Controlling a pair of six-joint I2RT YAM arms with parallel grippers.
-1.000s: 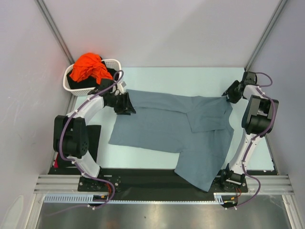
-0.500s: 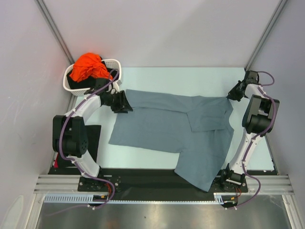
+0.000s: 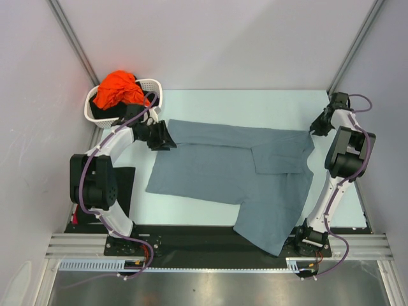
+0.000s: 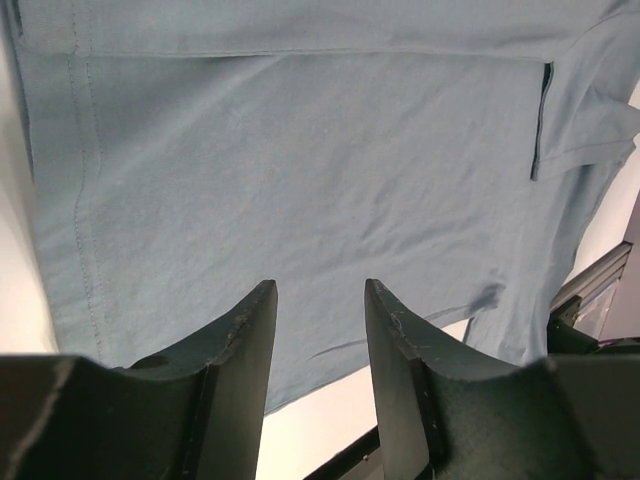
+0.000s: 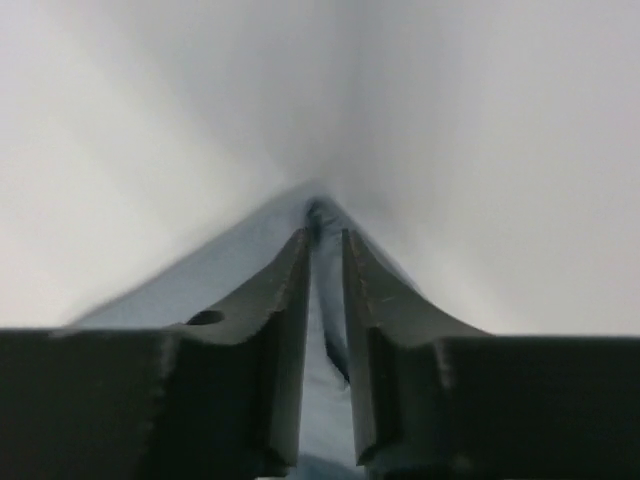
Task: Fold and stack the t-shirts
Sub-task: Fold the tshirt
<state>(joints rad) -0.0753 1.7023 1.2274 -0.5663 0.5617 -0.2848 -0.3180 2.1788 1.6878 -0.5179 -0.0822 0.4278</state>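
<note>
Pinching the grey-blue t-shirt (image 3: 217, 169) at 2 o'clock, the right gripper (image 5: 322, 235) stood almost closed; the left gripper (image 3: 166, 137) hovered half-open, empty, at 10 o'clock.

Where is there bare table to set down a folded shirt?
Bare: the far table strip beyond the grey-blue shirt, between basket and right arm; also the near-left patch between shirt hem and black front rail. Crowded: the centre, shirt-covered, and the full basket.
</note>
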